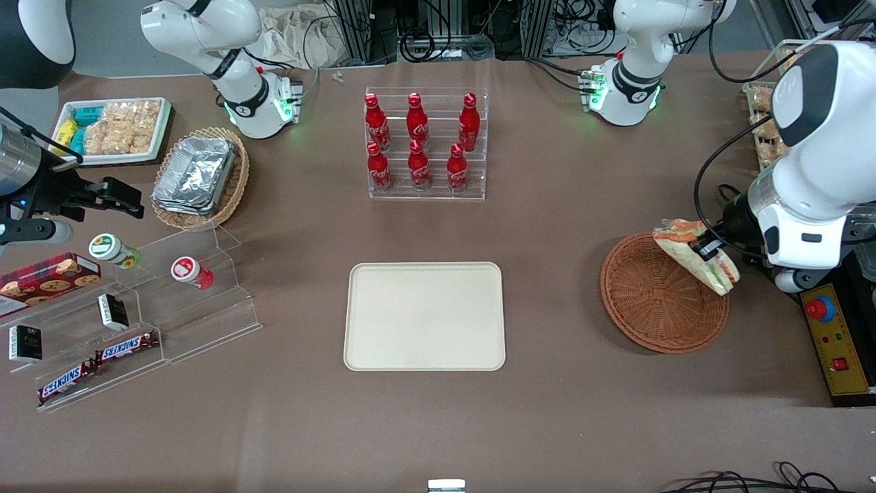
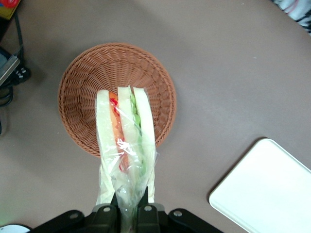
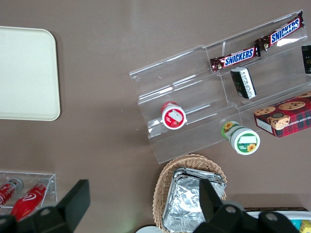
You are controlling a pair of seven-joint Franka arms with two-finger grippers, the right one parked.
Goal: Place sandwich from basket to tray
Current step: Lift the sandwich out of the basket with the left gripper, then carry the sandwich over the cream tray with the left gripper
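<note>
My left gripper (image 1: pixel 709 250) is shut on the sandwich (image 1: pixel 692 257), a plastic-wrapped wedge of white bread with green, orange and red layers, and holds it above the rim of the round reddish-brown wicker basket (image 1: pixel 657 298). In the left wrist view the sandwich (image 2: pixel 125 145) hangs out from between the gripper (image 2: pixel 127 208) fingers, over the empty basket (image 2: pixel 80 92). The cream-beige tray (image 1: pixel 424 316) lies flat in the table's middle, toward the parked arm from the basket; its corner shows in the left wrist view (image 2: pixel 269 189) and its edge in the right wrist view (image 3: pixel 26 73).
A clear rack of red cola bottles (image 1: pixel 426 145) stands farther from the camera than the tray. A tan oval basket of foil containers (image 1: pixel 200 177), a white snack tray (image 1: pixel 113 129) and a clear stepped shelf with snacks (image 1: pixel 137 315) lie toward the parked arm's end. A yellow control box (image 1: pixel 838 342) sits by the working arm.
</note>
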